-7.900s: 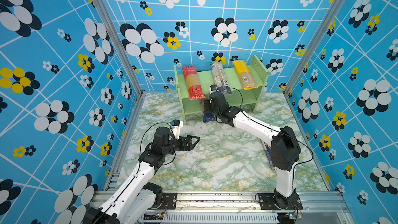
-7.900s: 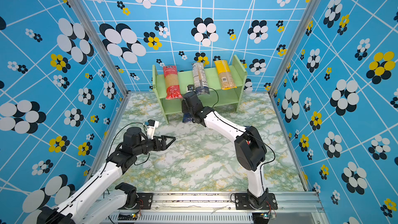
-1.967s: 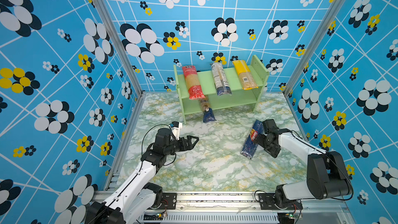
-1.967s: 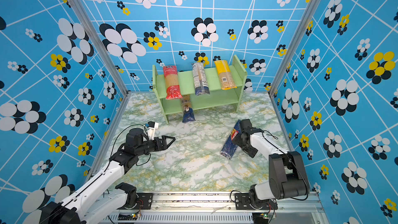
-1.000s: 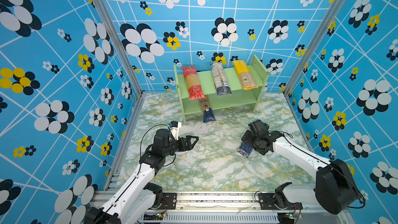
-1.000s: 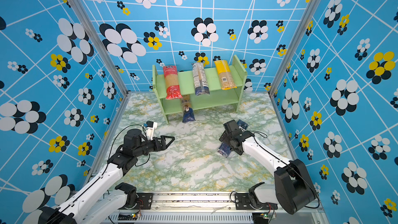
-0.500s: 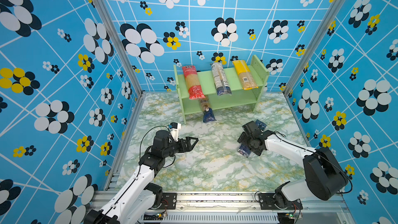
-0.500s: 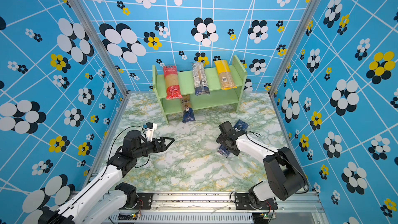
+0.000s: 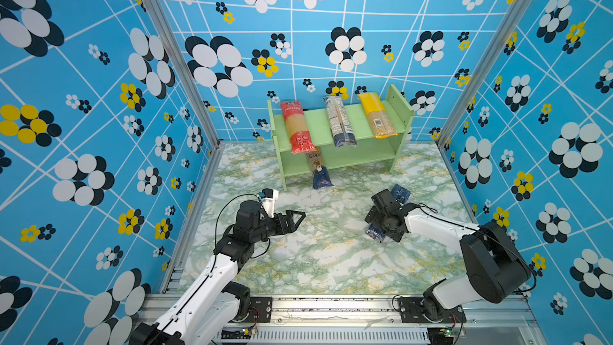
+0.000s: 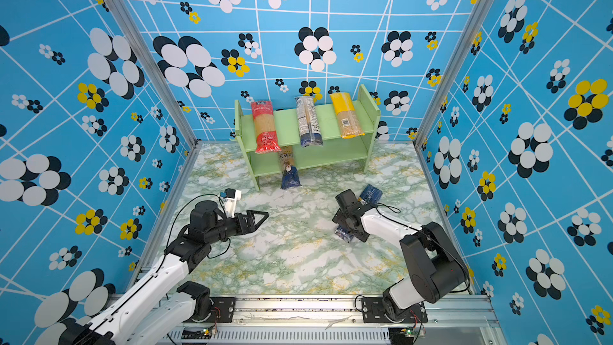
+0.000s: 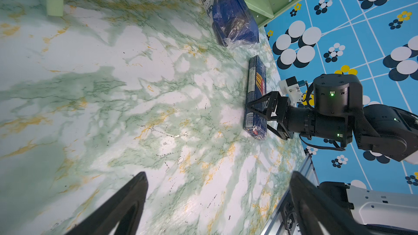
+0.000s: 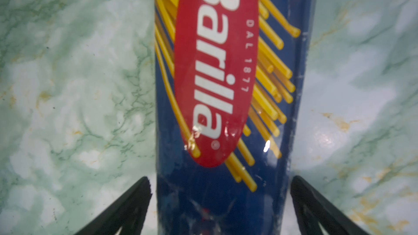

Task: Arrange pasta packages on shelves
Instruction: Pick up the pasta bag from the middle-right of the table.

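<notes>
My right gripper (image 12: 219,178) is spread wide and straddles the dark blue Barilla pack (image 12: 217,64), one finger on each long side. Neither finger is pinching it yet. The pack lies flat on the bench (image 9: 315,253), well apart from the shelves (image 9: 361,154) and skewed to them.

The first risk is in the closing. The gaps at the two fingers look narrow and not quite equal, so one finger could touch first and shove the glossy pack sideways or twist it. The left wrist view suggests I sit nearer one end than the middle. If so, the long free end may droop or swing in the grip once lifted.

The shelf brings more risks. The red pack (image 9: 297,131), the clear pack (image 9: 338,124) and the yellow pack (image 9: 376,119) take up much of the top tier. The brownish pack (image 9: 319,174) pokes out of the lower tier with its blue end on the bench. A skewed or sagging Barilla pack could knock one of them, catch a side panel, or push the shelves back.

My left gripper (image 9: 295,220) hangs spread and empty above the bench, clear of all this.
</notes>
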